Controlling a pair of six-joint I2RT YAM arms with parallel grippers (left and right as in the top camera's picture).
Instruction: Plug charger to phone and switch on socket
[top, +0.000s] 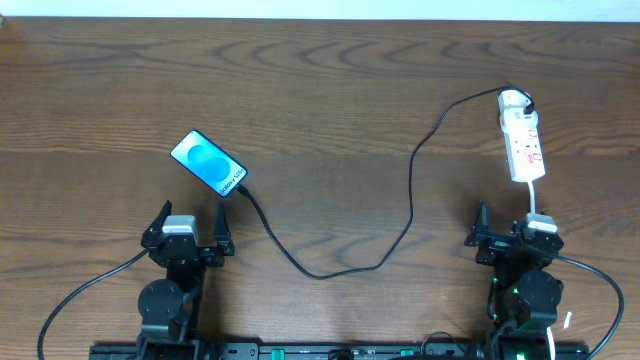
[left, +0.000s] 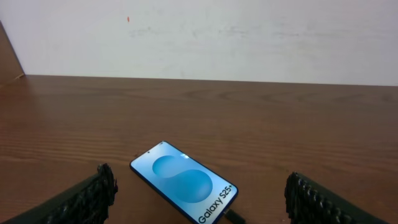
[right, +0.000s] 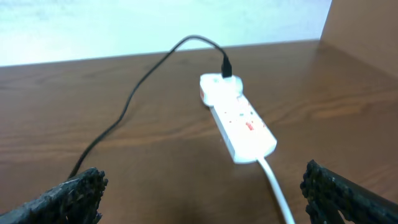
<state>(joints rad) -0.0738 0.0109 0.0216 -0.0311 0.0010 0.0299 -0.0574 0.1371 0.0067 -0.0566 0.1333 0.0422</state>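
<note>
Phone (top: 208, 163) lies flat, screen up and lit blue, just ahead of the left gripper (top: 189, 228). It sits diagonally and touches neither finger. Left jaws are spread wide and hold nothing.

Surface is a brown wood-grain table (top: 320, 80). A pale wall (left: 249, 37) stands behind its far edge, seen mostly in the wrist views. The left wrist view also shows "Galaxy S25+" on the screen, too small to read from overhead, and a brown side panel (left: 9, 59) at far left.

Charger (top: 412, 190) is a thin black cable. One end meets the phone's short edge nearest the left gripper and looks plugged in. It loops across the table between both grippers, then runs away to the far end of the socket (top: 522, 140). Only overhead shows the full run.

The socket, a white strip with red marks, lies straight ahead of the right gripper (top: 512, 238), apart from it, with a black plug (right: 226, 67) seated at its far end. The right wrist view is blurry, so I cannot tell the switch state. White cord (right: 277, 186) leaves the socket's near end toward the right gripper. Right jaws are also wide and empty.
</note>
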